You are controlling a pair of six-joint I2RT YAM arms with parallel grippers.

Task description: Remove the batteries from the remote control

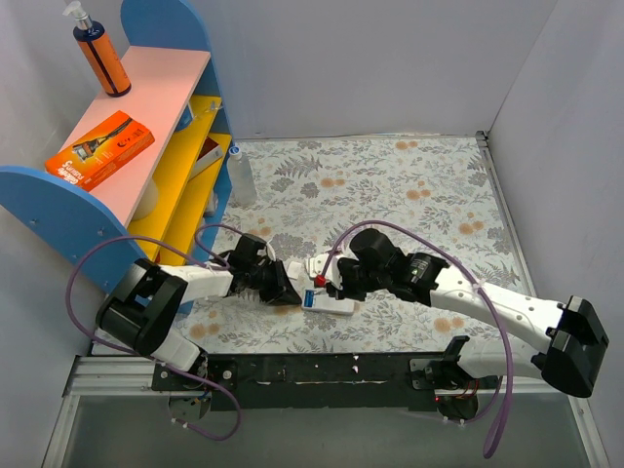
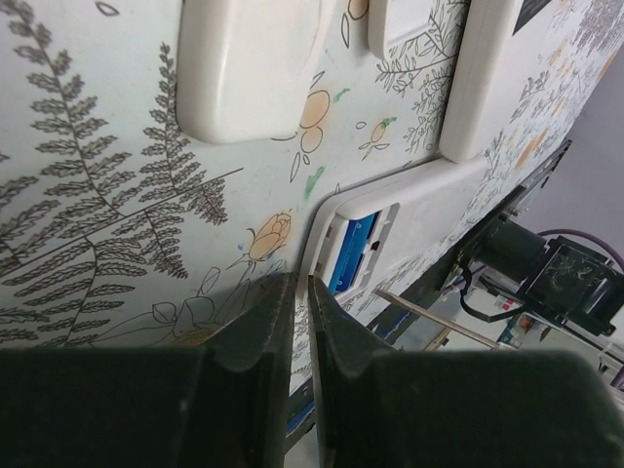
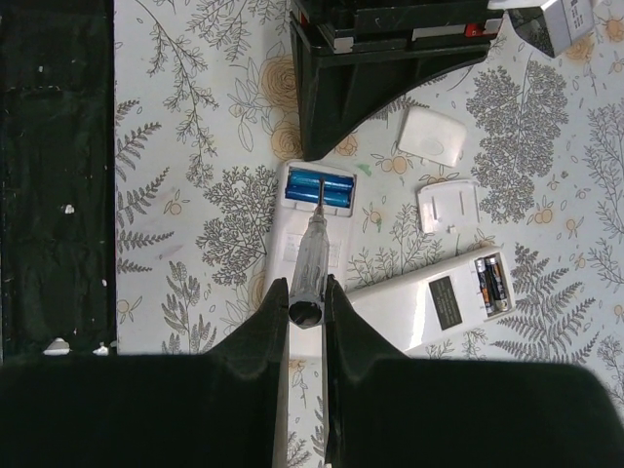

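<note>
nothing i can actually read from here. the orange box (image 1: 99, 149) on the pink shelf (image 1: 166, 107) has white print, too small to make out. the dark label (image 3: 443, 299) on the second remote (image 3: 429, 307) and the marks on its black cells (image 3: 491, 284) are blurred too.

Two blue batteries (image 3: 320, 187) lie side by side in the white remote's (image 3: 297, 258) open compartment.

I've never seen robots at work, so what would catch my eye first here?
Mid-table, a white remote lies with its back open, two blue batteries still inside. The right tool grips a slim metal rod, its tip at those cells. On the blue-ended shelf at left sits an orange box.
</note>
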